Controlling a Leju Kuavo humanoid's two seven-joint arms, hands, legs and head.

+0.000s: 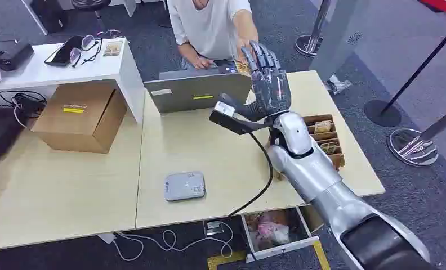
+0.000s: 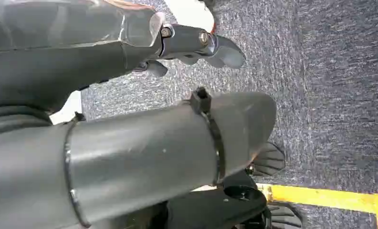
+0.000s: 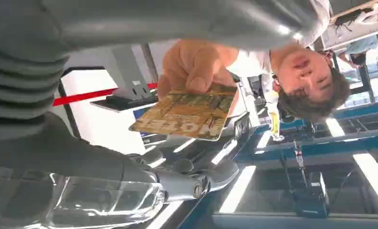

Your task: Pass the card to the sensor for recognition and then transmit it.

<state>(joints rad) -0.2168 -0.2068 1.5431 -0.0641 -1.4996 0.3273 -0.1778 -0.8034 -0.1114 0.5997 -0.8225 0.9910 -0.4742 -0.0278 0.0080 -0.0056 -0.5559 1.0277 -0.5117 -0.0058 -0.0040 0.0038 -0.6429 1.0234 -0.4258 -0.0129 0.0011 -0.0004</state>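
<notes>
My right hand (image 1: 270, 83) is raised over the far side of the table, fingers spread and pointing up at a person's hand (image 1: 245, 46). That hand pinches a brown-and-gold card (image 3: 192, 114), thumb on top; a corner of the card (image 1: 243, 68) peeks out beside my fingers. In the right wrist view my fingers (image 3: 196, 180) lie apart from the card, with nothing between them and the thumb. The grey sensor pad (image 1: 184, 186) lies flat near the table's front edge. My left hand (image 2: 196, 45) hangs over the carpet, fingers loosely apart and holding nothing.
A person in white sits behind a grey laptop (image 1: 197, 91). A wooden card box (image 1: 325, 138) stands beside my right forearm. A cardboard box (image 1: 81, 115) is at the left, and a black cable (image 1: 254, 197) runs over the table's front edge.
</notes>
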